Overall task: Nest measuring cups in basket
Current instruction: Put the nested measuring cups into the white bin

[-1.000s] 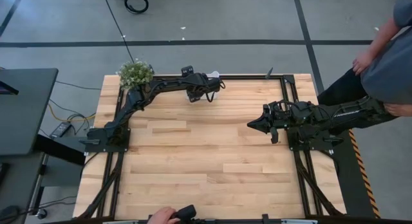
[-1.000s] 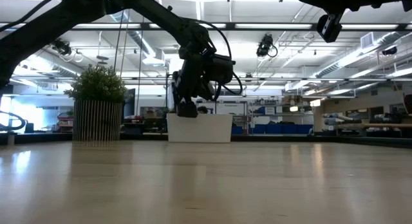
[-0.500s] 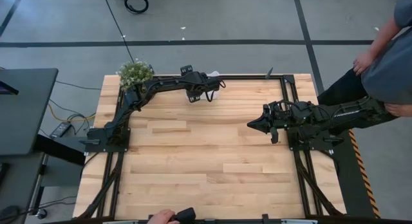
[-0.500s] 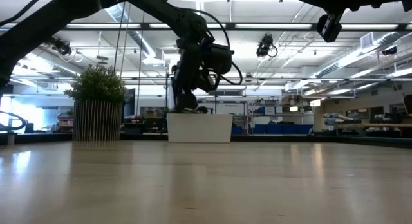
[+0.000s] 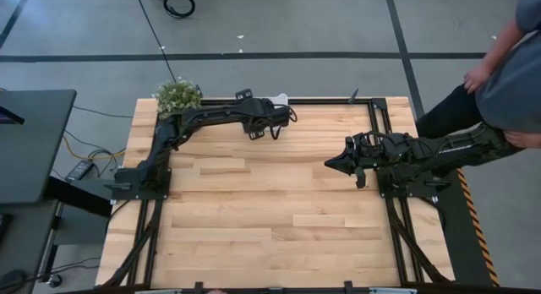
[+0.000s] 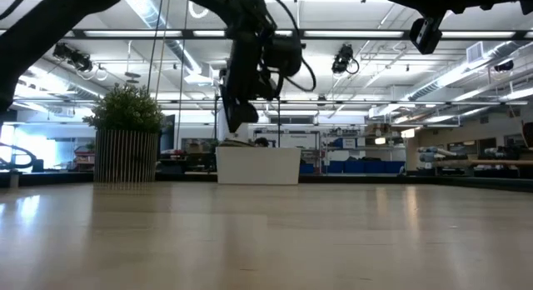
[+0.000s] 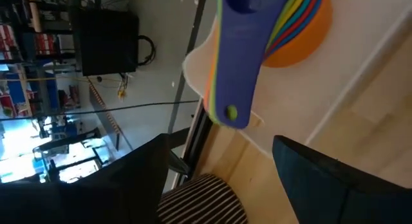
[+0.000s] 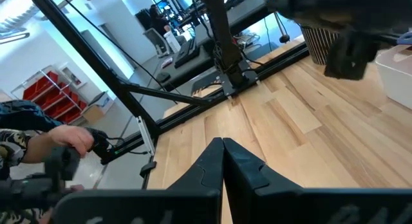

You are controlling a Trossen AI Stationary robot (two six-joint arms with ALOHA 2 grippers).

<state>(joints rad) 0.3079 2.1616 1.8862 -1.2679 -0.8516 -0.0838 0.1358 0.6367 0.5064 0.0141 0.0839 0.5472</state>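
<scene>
The measuring cups (image 7: 241, 56) lie nested in one stack, a blue one on top and the orange bowl (image 7: 302, 37) underneath. The stack sits in the white basket (image 6: 258, 166), which stands at the table's far edge, and the handles point toward its wall (image 7: 196, 63). My left gripper (image 7: 219, 153) hangs open above the basket's left part (image 6: 236, 115), clear of the cups, and holds nothing. In the high view the arm hides most of the basket (image 5: 280, 98). My right gripper (image 5: 328, 164) waits shut over the table's right side.
A potted plant (image 5: 177, 97) (image 6: 127, 144) stands at the far left corner, just left of the basket. A person (image 5: 507, 66) stands beyond the table's right edge. Bare wooden tabletop (image 5: 270, 218) spreads between the arms and toward the near edge.
My left gripper has risen from the basket's rim and come a little toward the near edge, staying open. The nested cups stay in the basket. A person's hand at the near edge has left the high view.
</scene>
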